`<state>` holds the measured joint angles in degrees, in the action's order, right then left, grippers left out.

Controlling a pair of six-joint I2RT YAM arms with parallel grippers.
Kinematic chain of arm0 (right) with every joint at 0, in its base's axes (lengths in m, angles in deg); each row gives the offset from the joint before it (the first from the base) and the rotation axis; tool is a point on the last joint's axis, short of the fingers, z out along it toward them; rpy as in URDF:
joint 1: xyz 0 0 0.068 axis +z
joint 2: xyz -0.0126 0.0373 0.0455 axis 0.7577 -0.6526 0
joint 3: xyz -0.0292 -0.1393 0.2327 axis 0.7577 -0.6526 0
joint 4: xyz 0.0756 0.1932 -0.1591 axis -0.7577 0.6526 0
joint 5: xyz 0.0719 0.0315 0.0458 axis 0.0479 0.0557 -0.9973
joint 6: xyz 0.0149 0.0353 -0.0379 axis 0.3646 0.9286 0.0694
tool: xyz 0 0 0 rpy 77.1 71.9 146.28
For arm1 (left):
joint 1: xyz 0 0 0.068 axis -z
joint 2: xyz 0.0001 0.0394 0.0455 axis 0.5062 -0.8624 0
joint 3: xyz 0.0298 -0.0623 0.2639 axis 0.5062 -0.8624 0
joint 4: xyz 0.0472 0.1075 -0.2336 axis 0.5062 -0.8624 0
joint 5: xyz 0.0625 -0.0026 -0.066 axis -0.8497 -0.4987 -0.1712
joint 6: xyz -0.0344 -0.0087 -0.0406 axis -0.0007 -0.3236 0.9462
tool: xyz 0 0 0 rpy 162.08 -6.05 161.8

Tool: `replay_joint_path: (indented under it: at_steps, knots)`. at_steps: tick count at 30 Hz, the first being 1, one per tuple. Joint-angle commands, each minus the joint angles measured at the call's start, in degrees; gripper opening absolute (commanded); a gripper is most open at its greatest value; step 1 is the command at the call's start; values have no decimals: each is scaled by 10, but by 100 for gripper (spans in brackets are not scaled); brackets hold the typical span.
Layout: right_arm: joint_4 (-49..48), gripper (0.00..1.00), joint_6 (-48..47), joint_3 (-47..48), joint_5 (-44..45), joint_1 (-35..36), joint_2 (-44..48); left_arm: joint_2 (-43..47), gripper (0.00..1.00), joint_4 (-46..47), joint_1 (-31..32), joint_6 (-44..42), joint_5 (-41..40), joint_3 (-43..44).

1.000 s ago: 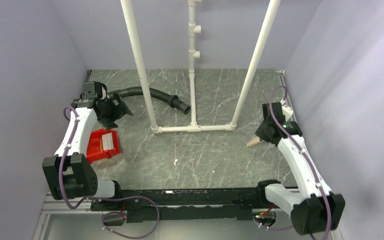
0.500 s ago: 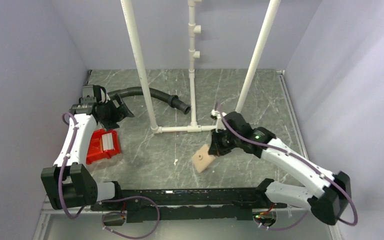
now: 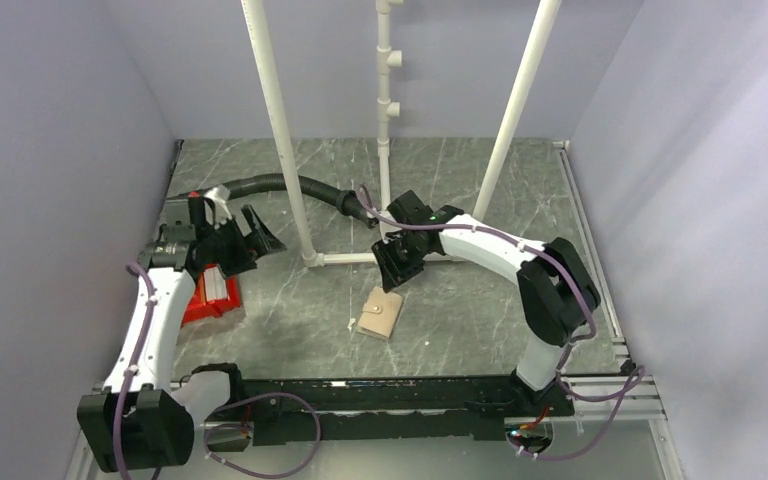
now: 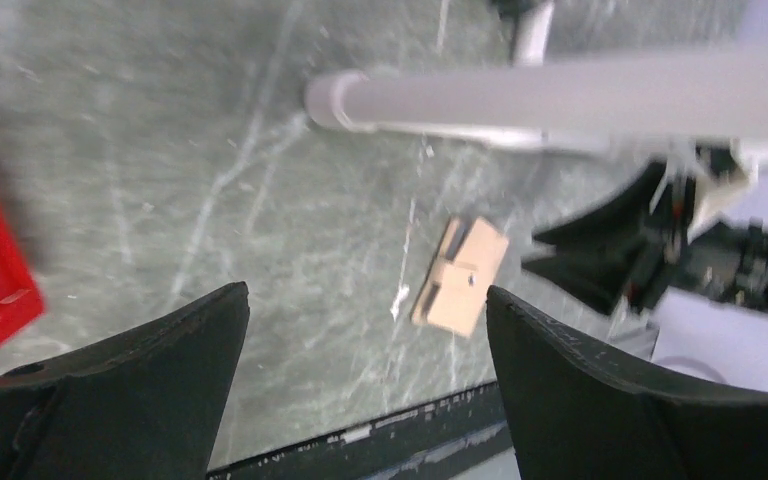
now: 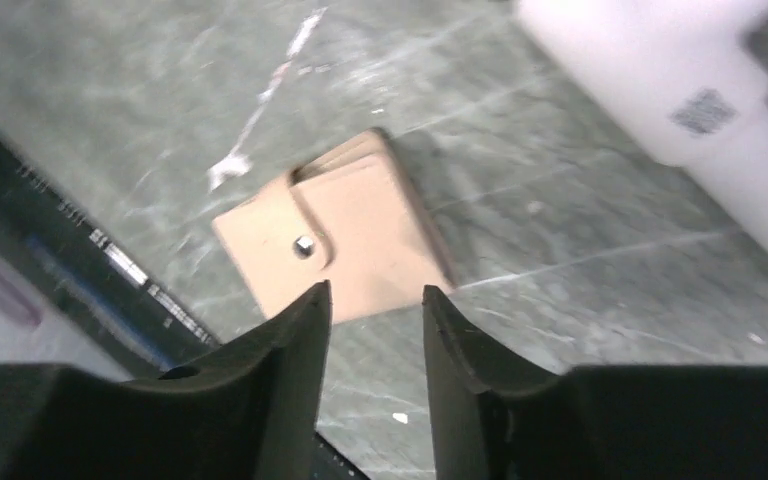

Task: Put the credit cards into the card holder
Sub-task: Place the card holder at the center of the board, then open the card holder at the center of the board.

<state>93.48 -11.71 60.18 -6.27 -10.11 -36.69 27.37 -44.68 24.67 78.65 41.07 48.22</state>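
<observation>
The tan card holder (image 3: 380, 313) lies folded and snapped on the table, near the middle front. My right gripper (image 3: 398, 270) hovers just behind and above it, open, with nothing between its fingers. In the right wrist view the card holder (image 5: 345, 228) sits just beyond the right gripper (image 5: 375, 292). The credit cards (image 3: 218, 286) show as a pale stack inside a red bin (image 3: 198, 304) at the left. My left gripper (image 3: 258, 240) hangs open and empty behind and to the right of that bin, and its wrist view shows the card holder (image 4: 460, 277) far off, above the gap of the left gripper (image 4: 365, 293).
A white pipe frame (image 3: 360, 257) stands behind the holder, with uprights rising from it. A black corrugated hose (image 3: 305, 187) lies at the back left. The black rail (image 3: 380, 385) runs along the table's front edge. Purple walls close in both sides.
My right arm swung from the right side to the table's middle with the card holder, set it down and opened. My left gripper drifted slightly right and nearer.
</observation>
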Motion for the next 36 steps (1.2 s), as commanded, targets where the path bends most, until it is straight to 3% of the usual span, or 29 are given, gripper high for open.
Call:
replay_joint_path:
  at_steps: [1,4,7,10,12,14,17,20,23,29,36]
  knots:
    - [55,46,7,44,205,27,-16,30,92,57,90,15,36,-41]
    - [53,50,65,28,251,37,-8,31,88,80,193,34,-11,-61]
    - [10,46,132,-25,224,51,24,20,80,162,287,74,-19,-112]
    - [-56,28,200,-73,176,53,46,-48,59,242,378,101,-31,-126]
    - [-87,27,235,-93,155,53,50,-114,44,281,423,111,-28,-109]
    - [-107,34,269,-111,149,53,60,-173,32,314,453,119,-16,-89]
    - [-137,44,295,-138,123,52,72,-239,27,316,465,119,-18,-59]
    - [-143,48,315,-153,121,51,73,-305,10,252,464,100,-46,-12]
    - [-154,55,326,-165,117,44,79,-343,3,250,464,109,-40,-11]
    - [-196,59,355,-206,62,11,81,-384,0,239,460,124,-40,-23]
    - [-227,59,382,-230,39,-4,77,-352,0,252,444,141,-41,-80]
